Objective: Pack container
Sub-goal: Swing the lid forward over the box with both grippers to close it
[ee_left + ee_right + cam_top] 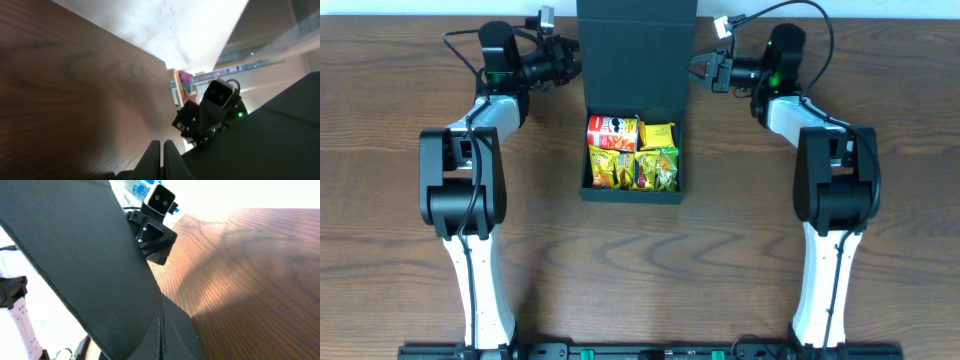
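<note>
The dark teal-green container [632, 193] stands at the table's back centre with its flap lid [637, 50] raised upright. Several snacks lie inside: a red can [611, 129], a yellow packet [657, 134] and yellow-green ones [634, 168]. My left gripper [573, 65] is shut and empty, its tips at the lid's left edge. My right gripper [698, 68] is shut and empty at the lid's right edge. The left wrist view shows shut fingers [161, 146] beside the dark lid [280, 140]. The right wrist view shows shut fingers [160, 327] against the lid [85, 255].
The wooden table [880, 250] spreads around the box. Both arm bases stand at the front edge. Each wrist view shows the other arm's camera beyond the lid, in the left wrist view [215, 107] and in the right wrist view [156, 215].
</note>
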`<state>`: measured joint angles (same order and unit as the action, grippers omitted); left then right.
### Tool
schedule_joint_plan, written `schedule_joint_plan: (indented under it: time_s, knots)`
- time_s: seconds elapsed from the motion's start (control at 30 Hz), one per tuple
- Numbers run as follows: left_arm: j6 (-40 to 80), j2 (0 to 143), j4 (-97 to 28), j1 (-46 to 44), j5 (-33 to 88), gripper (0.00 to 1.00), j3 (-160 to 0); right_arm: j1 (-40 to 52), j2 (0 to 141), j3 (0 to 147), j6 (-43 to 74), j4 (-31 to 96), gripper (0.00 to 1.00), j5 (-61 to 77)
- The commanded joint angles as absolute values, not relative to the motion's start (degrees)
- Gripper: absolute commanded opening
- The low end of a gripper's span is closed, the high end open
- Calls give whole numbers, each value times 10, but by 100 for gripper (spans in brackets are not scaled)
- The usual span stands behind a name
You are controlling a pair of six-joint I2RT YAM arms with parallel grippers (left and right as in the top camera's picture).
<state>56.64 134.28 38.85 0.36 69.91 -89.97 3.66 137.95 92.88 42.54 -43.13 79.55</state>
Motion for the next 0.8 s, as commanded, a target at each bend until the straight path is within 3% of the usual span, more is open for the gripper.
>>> schedule_joint_plan:
  time_s: [0.0, 0.27, 0.77]
  knots:
    - [553, 1346, 413, 8, 751, 6, -905, 35, 1379, 938, 482, -463, 2, 829]
    - [553, 1346, 536, 15, 842, 6, -905, 35, 1379, 938, 513, -517, 1, 881]
    - [553, 1346, 541, 27, 882, 6, -905, 39, 1379, 938, 528, -517, 2, 894]
